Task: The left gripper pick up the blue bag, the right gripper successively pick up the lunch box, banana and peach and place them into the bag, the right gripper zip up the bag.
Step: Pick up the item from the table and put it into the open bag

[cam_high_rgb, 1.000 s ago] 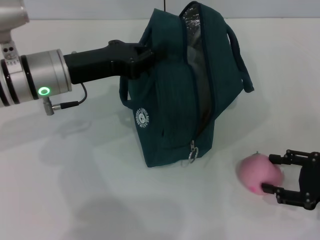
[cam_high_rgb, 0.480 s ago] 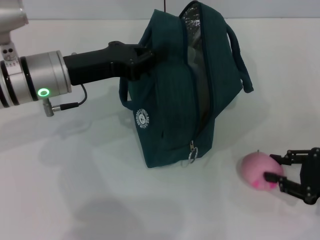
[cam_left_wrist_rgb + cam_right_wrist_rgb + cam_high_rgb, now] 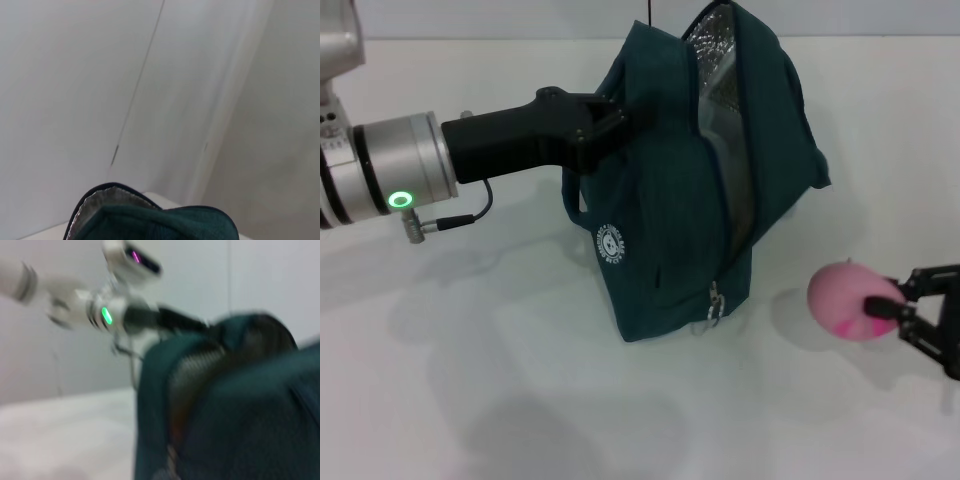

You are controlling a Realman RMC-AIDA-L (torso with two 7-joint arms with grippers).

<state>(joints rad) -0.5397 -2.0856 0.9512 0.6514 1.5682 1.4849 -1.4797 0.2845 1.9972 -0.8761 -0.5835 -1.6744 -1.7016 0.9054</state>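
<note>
— Peach, is it? Where is that round pink matte-skinned peach (image 3: 850,301) now?

— Right of the bag, near the surface's right edge, pinched between the two black fingers of the right hand (image 3: 905,312). That hand is closed onto the fruit from its right side; whether the fruit touches the white surface (image 3: 520,400) I cannot tell.

— And the dark teal fabric lunch bag (image 3: 695,180)?

— Held up at its upper left edge by the black angular left hand (image 3: 620,125) on its silver wrist with the glowing green ring, fingers clamped on the fabric. The bag stands tilted, its zip open along the top and front, silvery lining (image 3: 718,70) showing inside, white round logo (image 3: 609,242) facing front, metal zip pull (image 3: 714,305) hanging low.

— Anything inside the bag?

— Cannot tell from here; the left wrist view shows only the bag's rim against a pale wall.
</note>
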